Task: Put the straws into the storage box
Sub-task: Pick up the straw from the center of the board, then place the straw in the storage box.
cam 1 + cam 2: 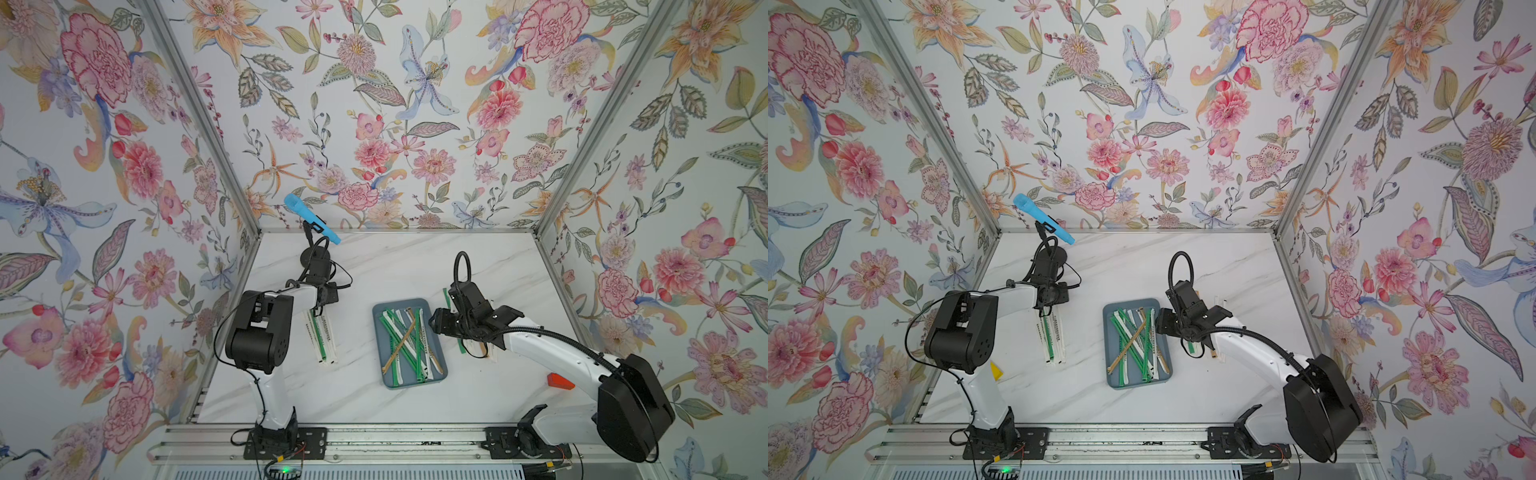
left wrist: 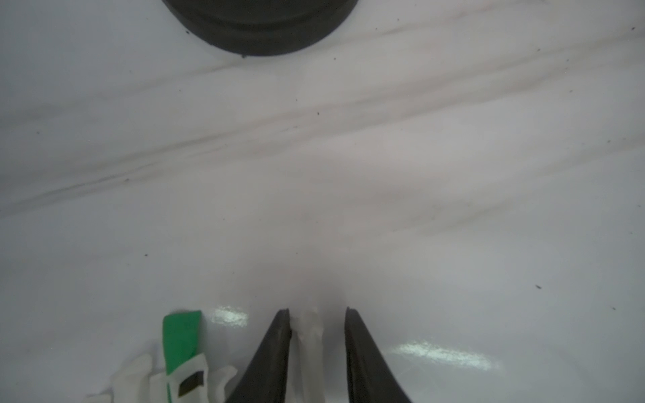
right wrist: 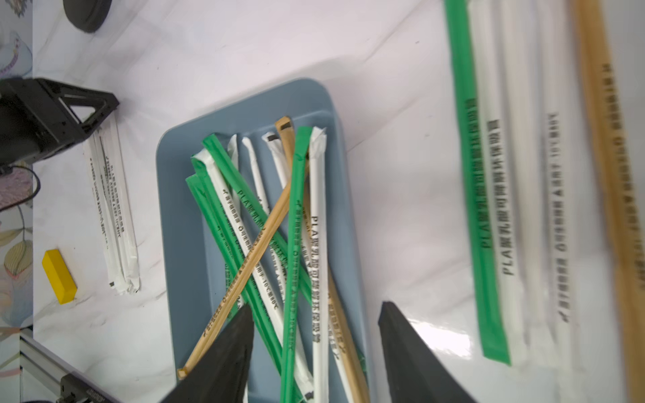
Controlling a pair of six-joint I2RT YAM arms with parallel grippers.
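- nearest the robot's side, a small red block (image 1: 560, 381) is sitting on the marble table (image 1: 374, 403) by the right arm, and a yellow block (image 3: 58, 275) is lying over by the left arm
- the storage box (image 1: 411, 384) is sitting about mid-table between the two arms, and it's holding a crisscrossed heap of straws (image 1: 405, 340), green, white and tan, with one tan one lying diagonally across the rest
- left of the box and well apart from it, a left bunch (image 1: 322, 338) of loose straws is lying side by side on the table, whites plus a green
- the left gripper (image 2: 317, 310) is sitting low at the far end of that bunch, jaws narrow but not pressed together, straddling the tip of a white straw (image 2: 309, 328); one finger (image 2: 279, 342) is touching it, and a sliver of gap is showing at the other
- a green straw end (image 2: 181, 335) is lying just outside those jaws
- right of the box, a right row (image 3: 488, 209) of loose straws is lying on the table, green, whites, tan, partly hidden under the right arm in both top views
- the right gripper (image 3: 317, 305) is hanging over the box's right edge, jaws spread wide with nothing pinched
- way at the back, a blue handle-shaped thing (image 1: 311, 222) is tilting on a black stand (image 1: 315, 255) near the wall
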